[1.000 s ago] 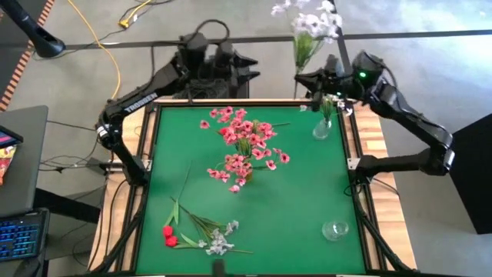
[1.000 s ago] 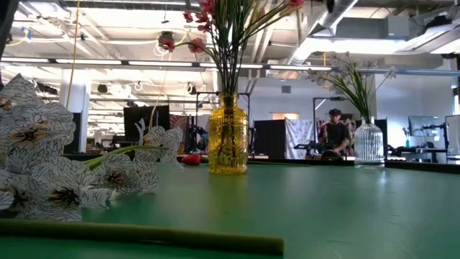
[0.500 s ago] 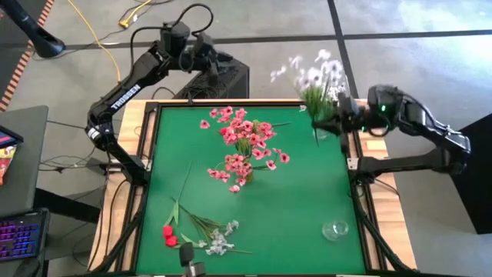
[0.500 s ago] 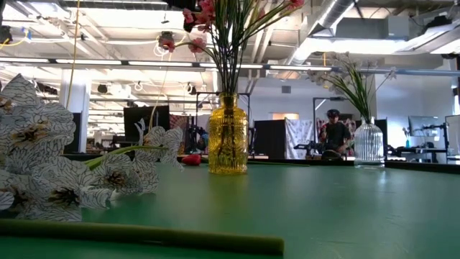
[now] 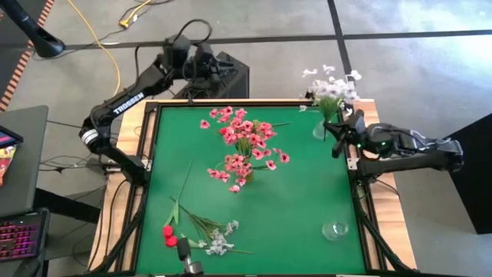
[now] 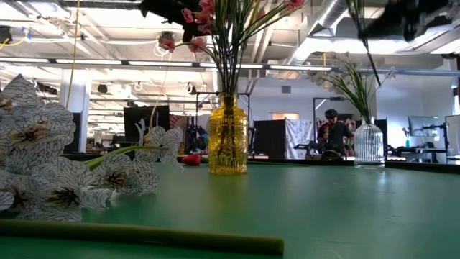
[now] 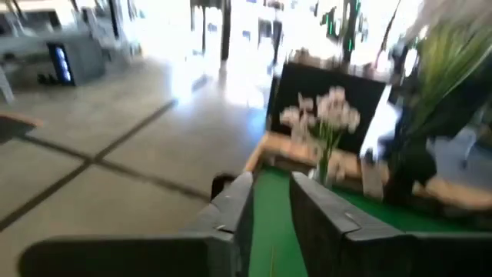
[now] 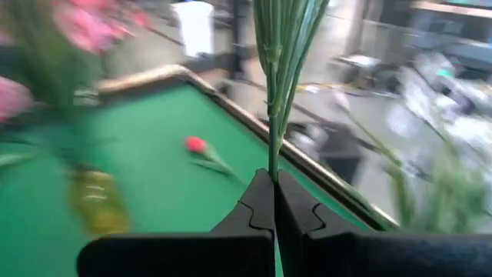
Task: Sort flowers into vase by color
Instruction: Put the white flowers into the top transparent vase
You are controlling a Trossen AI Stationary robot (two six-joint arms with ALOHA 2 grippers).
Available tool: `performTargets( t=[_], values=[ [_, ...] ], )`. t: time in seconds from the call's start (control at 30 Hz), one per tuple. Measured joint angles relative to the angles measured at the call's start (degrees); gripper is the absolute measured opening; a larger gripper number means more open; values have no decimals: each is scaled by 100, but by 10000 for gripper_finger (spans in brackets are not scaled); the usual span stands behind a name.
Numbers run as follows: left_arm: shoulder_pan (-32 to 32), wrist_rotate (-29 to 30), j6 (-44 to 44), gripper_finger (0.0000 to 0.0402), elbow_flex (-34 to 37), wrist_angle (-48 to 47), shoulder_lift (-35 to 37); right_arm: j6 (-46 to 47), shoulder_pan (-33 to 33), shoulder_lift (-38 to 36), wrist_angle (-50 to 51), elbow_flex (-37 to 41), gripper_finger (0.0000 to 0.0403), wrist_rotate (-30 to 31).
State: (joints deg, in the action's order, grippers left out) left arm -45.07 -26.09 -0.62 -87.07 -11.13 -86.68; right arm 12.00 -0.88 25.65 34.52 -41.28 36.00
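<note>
Right gripper pinches thin green stems of white flowers above clear ribbed vase at green felt table edge; left gripper raised behind table, fingers slightly apart, empty

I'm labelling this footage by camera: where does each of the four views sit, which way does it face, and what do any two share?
High view: above the table, looking straight down; shows both arms, left gripper beyond the far edge, right gripper beside the clear vase.
Low view: at tabletop height, facing the room; yellow vase centre, arms overhead.
Left wrist view: past its own fingers toward the green table.
Right wrist view: fingers pinch green stems.
Shared: high and low both show the pink flowers.
</note>
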Motion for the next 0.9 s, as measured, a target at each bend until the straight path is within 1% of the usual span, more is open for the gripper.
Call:
performTargets(
  t=[0.03,0.1,0.2,0.3,0.43,0.57,0.77,0.83,0.9],
  values=[
    [-37,-12,-192,61,305,431,131,3,-18,-75,-52,130,20,200],
    [-92,15,-452,42,836,1160,361,13,-73,-195,-89,309,20,401],
    [-92,264,-740,17,1409,1746,576,12,-158,-277,-173,429,20,485],
    [-80,347,-827,3,1686,1818,684,-119,-238,-304,-397,569,20,575],
    [-89,223,-909,4,1979,1850,823,-356,-350,-330,-630,706,20,844],
    [-79,79,-899,1,2285,1828,974,-463,-467,-332,-501,715,20,1083],
    [-69,90,-883,0,2855,1912,1227,-35,-687,-316,-385,715,20,1040],
    [-67,78,-931,0,3001,1989,1296,-54,-754,-314,-379,715,20,1039],
    [-44,27,-974,0,3161,2038,1344,-312,-797,-312,-377,715,20,1042]
  ],
)
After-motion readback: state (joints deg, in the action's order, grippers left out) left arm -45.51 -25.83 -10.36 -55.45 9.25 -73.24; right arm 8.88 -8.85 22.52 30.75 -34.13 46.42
